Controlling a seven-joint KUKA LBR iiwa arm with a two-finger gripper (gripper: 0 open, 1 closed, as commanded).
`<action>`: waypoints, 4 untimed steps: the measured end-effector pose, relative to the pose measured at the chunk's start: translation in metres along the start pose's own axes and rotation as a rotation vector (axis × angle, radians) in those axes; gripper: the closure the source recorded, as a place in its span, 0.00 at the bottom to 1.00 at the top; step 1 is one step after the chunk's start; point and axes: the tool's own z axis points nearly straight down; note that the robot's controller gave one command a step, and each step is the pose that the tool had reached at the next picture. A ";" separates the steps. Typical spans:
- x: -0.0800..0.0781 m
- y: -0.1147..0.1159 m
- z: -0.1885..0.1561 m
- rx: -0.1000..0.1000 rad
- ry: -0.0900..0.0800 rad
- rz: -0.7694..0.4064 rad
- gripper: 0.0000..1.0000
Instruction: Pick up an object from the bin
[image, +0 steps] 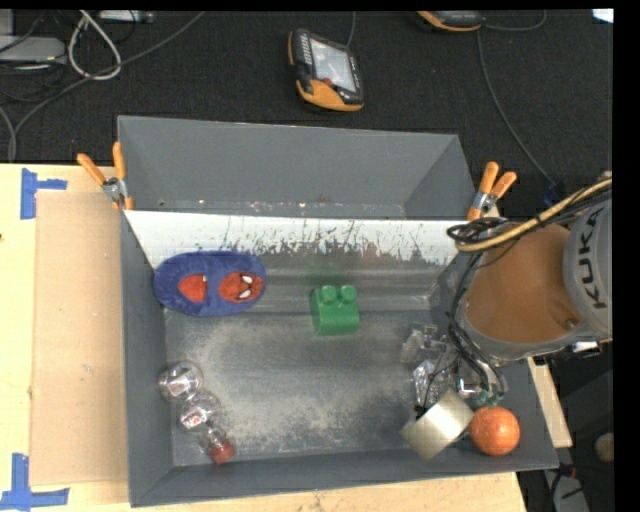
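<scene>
The pincer (442, 385) hangs low in the grey bin (290, 185), well right of the green block (335, 308) and nearer the camera. I cannot tell whether it is clenched or released. A whitish roll (437, 428) lies just below it, beside an orange ball (495, 431). A blue pouch (210, 284) lies left of the block.

Only legible marking: black letters "KUK", cut off at the frame edge, on the grey arm link (592, 268). The handheld unit (325, 68) has a screen, too small to read.
</scene>
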 end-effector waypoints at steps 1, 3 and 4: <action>0.031 0.033 0.029 -0.005 0.022 -0.199 0.00; 0.004 -0.055 0.054 -0.040 0.042 -0.276 1.00; 0.003 -0.055 0.054 -0.040 0.042 -0.276 1.00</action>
